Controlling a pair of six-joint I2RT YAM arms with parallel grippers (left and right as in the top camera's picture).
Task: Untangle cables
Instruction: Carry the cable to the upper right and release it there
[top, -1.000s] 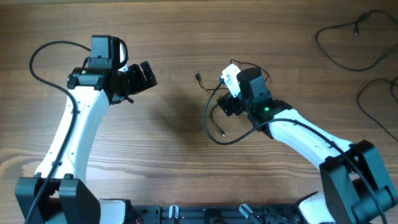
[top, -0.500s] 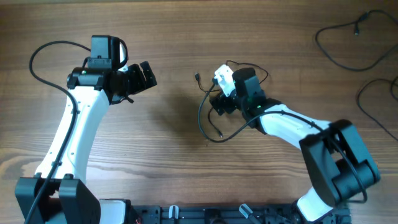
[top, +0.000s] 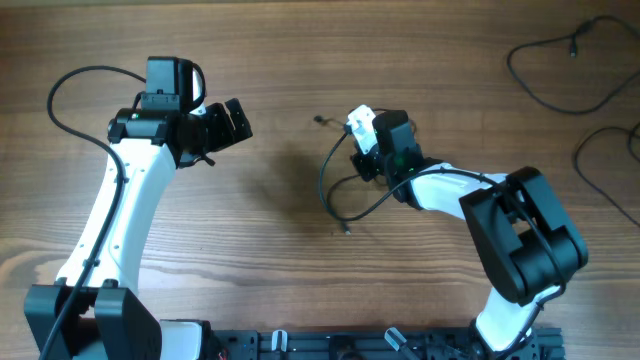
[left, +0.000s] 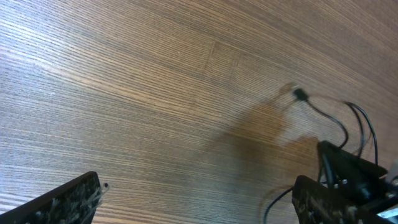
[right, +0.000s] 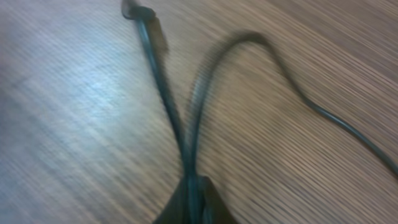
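No writing, label or number is legible on anything.

I see what looks like a robotics lab test station: a wood-grain bench (top: 280, 290), with a white-and-black left arm (top: 120, 205) and right arm (top: 447, 190) mounted by a black rail (top: 300, 345) at its near edge.

Left arm (top: 118, 215), frame left: white tapered link, black base and wrist, thick black supply cable (top: 52, 102) looping at upper left. Right arm (top: 450, 187), frame right: white link, bulky black elbow joint (top: 520, 235), white wrist block (top: 360, 122). Left gripper (top: 240, 120) and right gripper (right: 194, 202): black.
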